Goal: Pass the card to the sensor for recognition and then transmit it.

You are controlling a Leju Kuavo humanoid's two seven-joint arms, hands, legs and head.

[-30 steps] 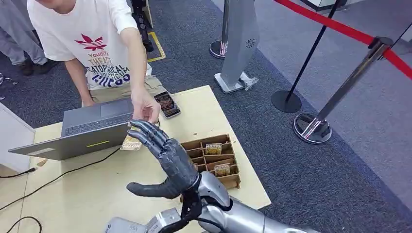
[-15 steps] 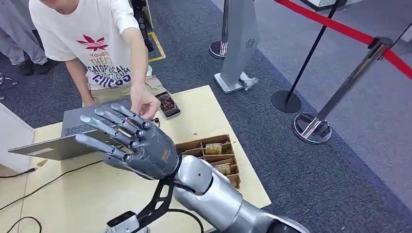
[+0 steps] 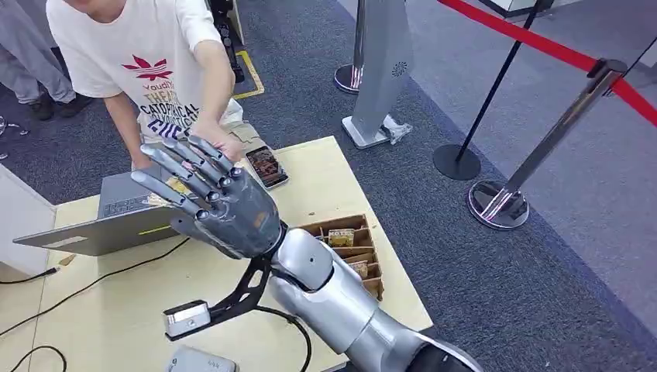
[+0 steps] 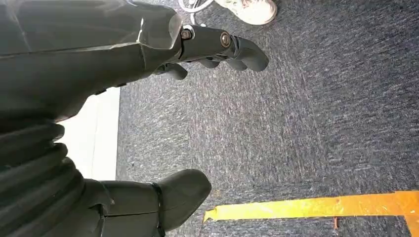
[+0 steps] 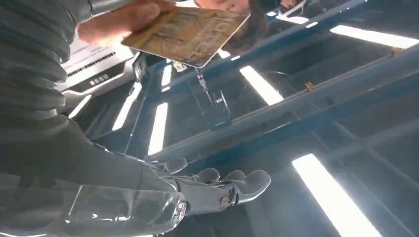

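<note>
Grey carpet runs round a pale wooden table (image 3: 116, 310) in the head view, with stanchions (image 3: 496, 205) and a red rope well off to the right. A second ago my right hand (image 3: 221, 205) reached flat and low toward the laptop (image 3: 116, 221), with the card at its fingertips and the person's hand (image 3: 221, 147) over it. Now that hand has rolled and lifted, palm away from me, fingers spread wide and holding nothing. The person's hand has drawn back toward the far edge of the table. I judge the handover not yet made, so the transmit step isn't done.

On the table, a phone (image 3: 267, 167) lies just right of the laptop, and a wooden divider box (image 3: 352, 252) with small cards in its slots sits near the right edge. Cables trail across the near left. My own raised forearm blocks much of the table's middle, so any retreat should clear the laptop lid and that box.

From the left wrist, my left hand (image 4: 123, 98) hangs over carpet by a yellow floor stripe (image 4: 316, 207), fingers loosely curled, nothing in them.

From the right wrist, the card (image 5: 190, 32) is pinched in the person's fingers (image 5: 118, 19), well apart from my outstretched fingers (image 5: 222, 190), with ceiling lights behind.
</note>
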